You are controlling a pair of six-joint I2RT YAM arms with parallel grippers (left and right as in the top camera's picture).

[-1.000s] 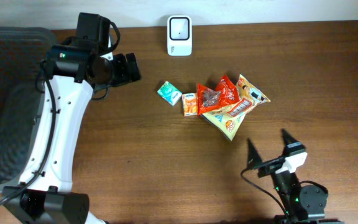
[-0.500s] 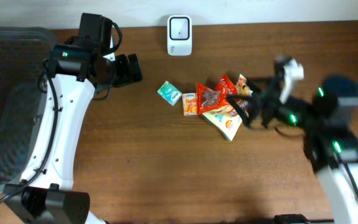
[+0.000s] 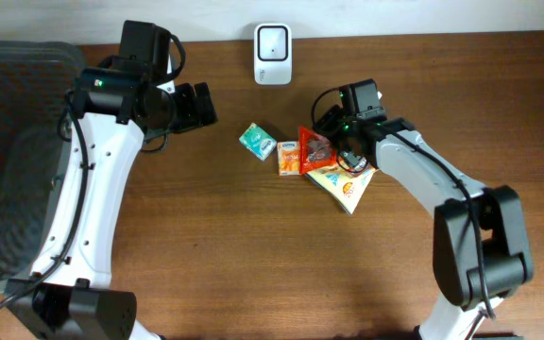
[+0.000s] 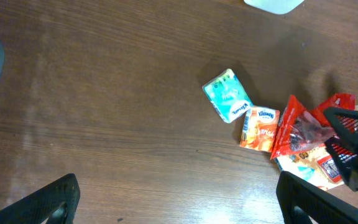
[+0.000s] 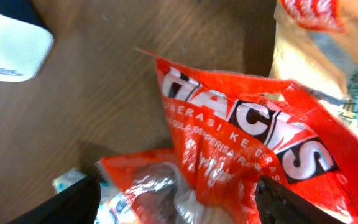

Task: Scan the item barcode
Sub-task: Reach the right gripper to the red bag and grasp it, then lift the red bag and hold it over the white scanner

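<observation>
Right claw [image 3: 333, 144] low over a pile of snacks on a dark wooden surface [image 3: 253, 255]; left claw [image 3: 198, 106] hangs apart from it.

The surface is brown wood with a clear grain, and a strip of pale wall [image 3: 395, 14] runs along its far edge. A dark mesh basket [image 3: 8, 142] stands at the left end and a white scanner [image 3: 273, 54] stands at the far edge. The pile lies in the middle: a teal pack [image 3: 257, 141], an orange pack [image 3: 291, 158], red packets [image 3: 315, 144] and a yellow packet [image 3: 348, 187] underneath. The right claw has its fingers apart on either side of the red packets and does not pinch them. The left claw is spread wide and holds nothing.
</observation>
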